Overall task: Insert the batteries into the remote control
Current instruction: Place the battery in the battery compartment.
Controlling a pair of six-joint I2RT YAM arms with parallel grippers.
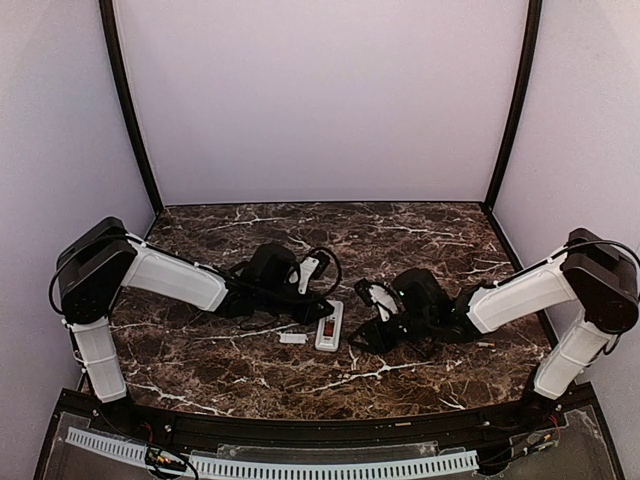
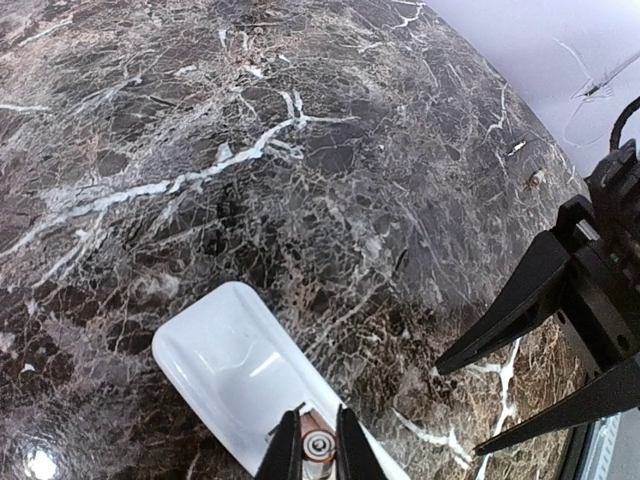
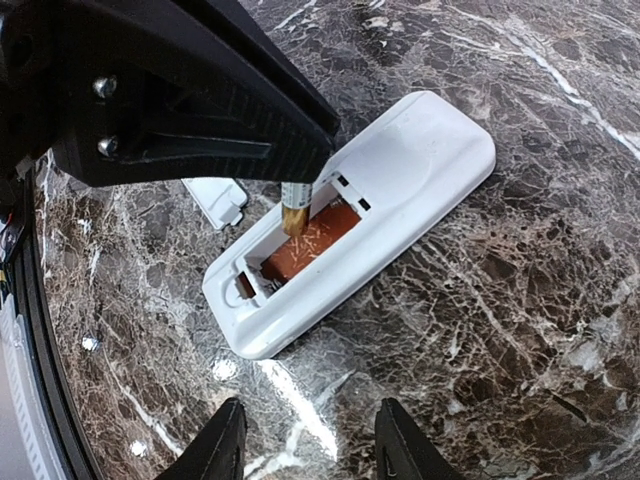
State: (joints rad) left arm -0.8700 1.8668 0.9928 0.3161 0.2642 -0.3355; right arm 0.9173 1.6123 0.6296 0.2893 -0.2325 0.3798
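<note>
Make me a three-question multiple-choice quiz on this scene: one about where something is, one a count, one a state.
1. Where is the loose white cover?
A. flat on the table beside the remote
B. snapped onto the remote
C. leaning against the back wall

2. How many batteries lie in the remote's open compartment?
A. none
B. one
C. three

3. What state is the left gripper in?
A. open and empty
B. shut on a battery
C. shut on the cover

Answers:
1 A, since the right wrist view shows the cover on the marble just off the remote's edge.
2 A, since no cell lies in the recess.
3 B, since its fingers pinch a battery on end over the compartment.
</note>
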